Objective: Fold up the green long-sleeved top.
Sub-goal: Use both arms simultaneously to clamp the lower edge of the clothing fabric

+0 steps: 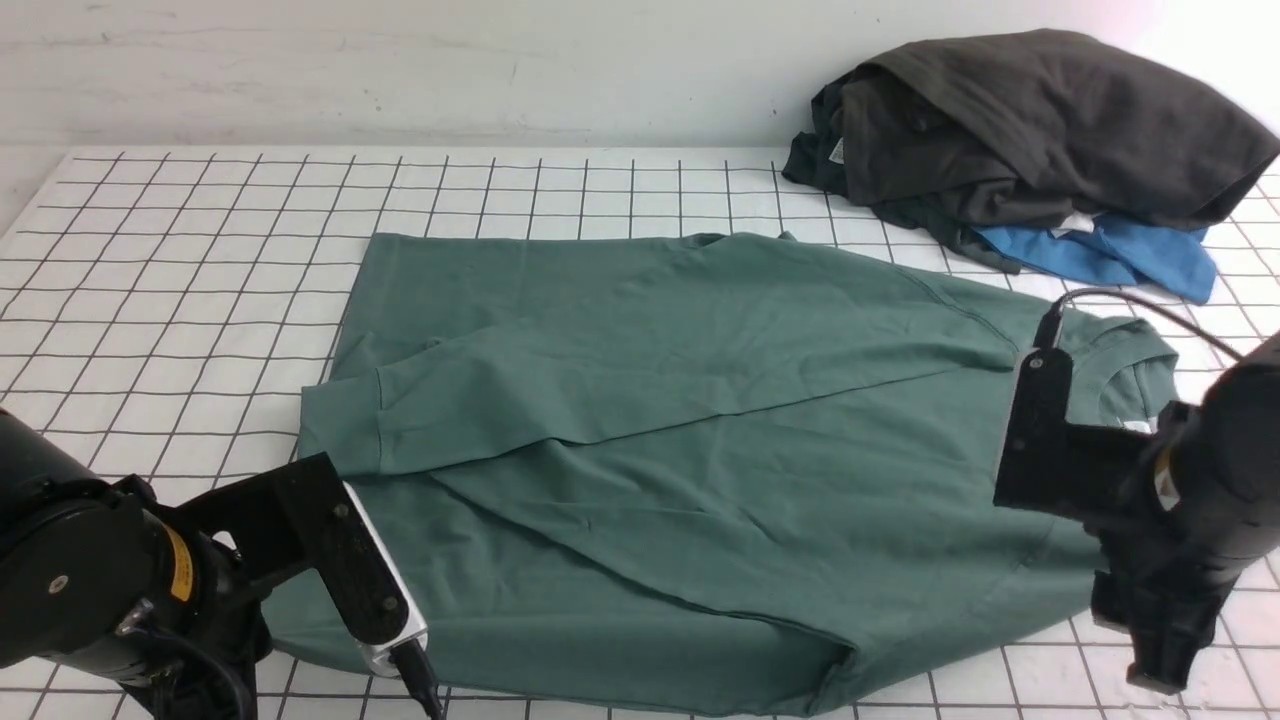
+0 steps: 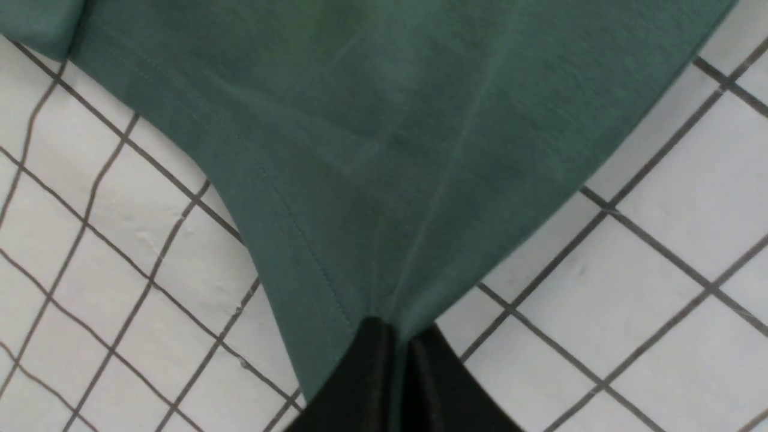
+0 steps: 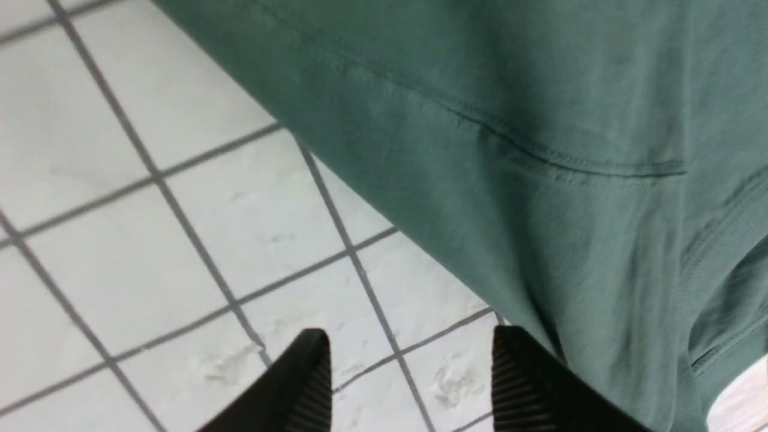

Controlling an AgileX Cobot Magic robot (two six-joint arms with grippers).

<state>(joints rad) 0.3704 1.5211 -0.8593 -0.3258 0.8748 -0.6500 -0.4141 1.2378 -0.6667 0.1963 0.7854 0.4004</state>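
The green long-sleeved top (image 1: 700, 420) lies spread on the white gridded table (image 1: 180, 260), with one sleeve folded across its body and the collar toward the right. In the left wrist view my left gripper (image 2: 399, 336) is shut on a hem corner of the top (image 2: 360, 150), and the cloth pulls into a peak at the jaws. My left arm (image 1: 330, 560) sits at the top's near left corner. My right gripper (image 3: 413, 342) is open over bare table, one finger right beside the edge of the top (image 3: 540, 150) near the shoulder seam and collar. Nothing is between its fingers.
A heap of clothes lies at the back right: a dark grey-black garment (image 1: 1030, 120) on top of a bright blue one (image 1: 1120, 255). A pale wall (image 1: 400, 70) runs along the table's far edge. My right arm (image 1: 1180, 480) hangs over the top's collar end.
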